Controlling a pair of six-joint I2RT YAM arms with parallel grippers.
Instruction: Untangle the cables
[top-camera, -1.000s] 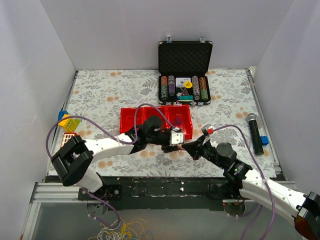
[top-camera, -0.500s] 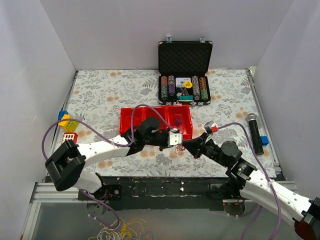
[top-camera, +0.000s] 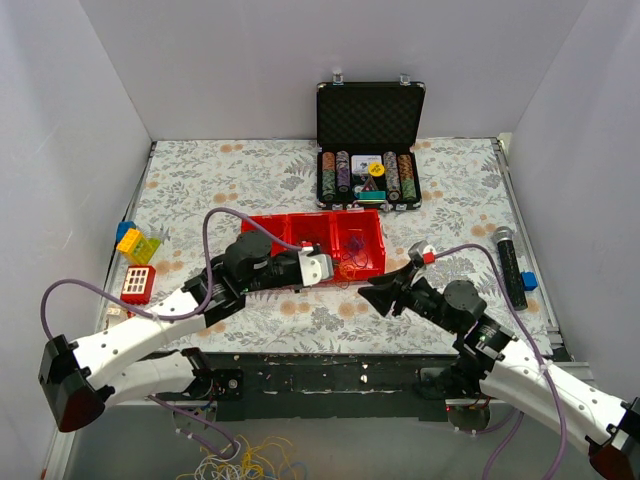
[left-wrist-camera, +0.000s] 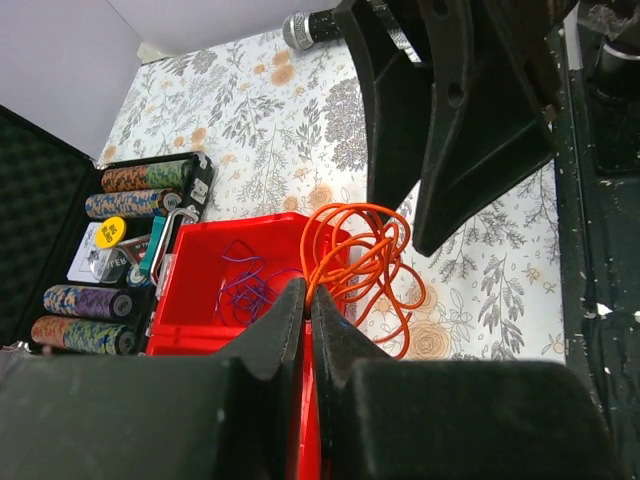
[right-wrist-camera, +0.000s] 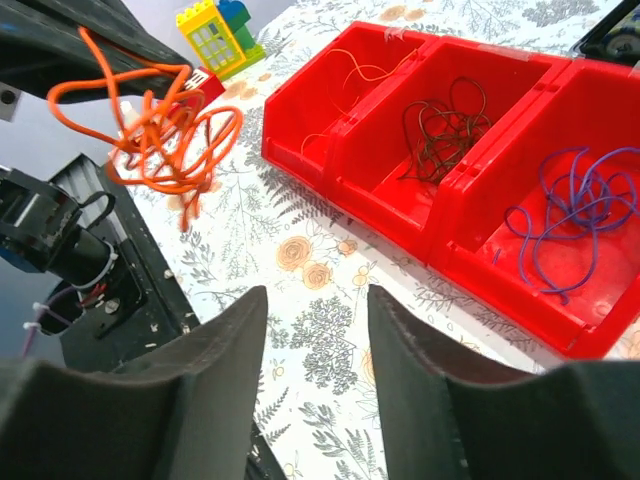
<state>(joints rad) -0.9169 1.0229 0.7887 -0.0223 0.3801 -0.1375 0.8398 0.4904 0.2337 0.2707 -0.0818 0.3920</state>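
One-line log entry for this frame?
left tool: shut on orange cable, dangling | right tool: open, empty | purple cable, brown cable: separate red bin compartments

Left of the red bin (top-camera: 262, 238), open cloth (top-camera: 200, 190) as far as the toy blocks (top-camera: 138, 246); behind it the chip case (top-camera: 370, 130); its near-right corner crowded by left gripper (left-wrist-camera: 308, 300), right gripper (right-wrist-camera: 315, 296), orange cable (left-wrist-camera: 360, 265)

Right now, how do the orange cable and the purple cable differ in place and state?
The orange cable is pinched between the fingers of the left gripper; the purple cable is untouched. The orange cable hangs in the air outside the red bin; the purple cable lies in its end compartment. Both are thin wires in loose loops.
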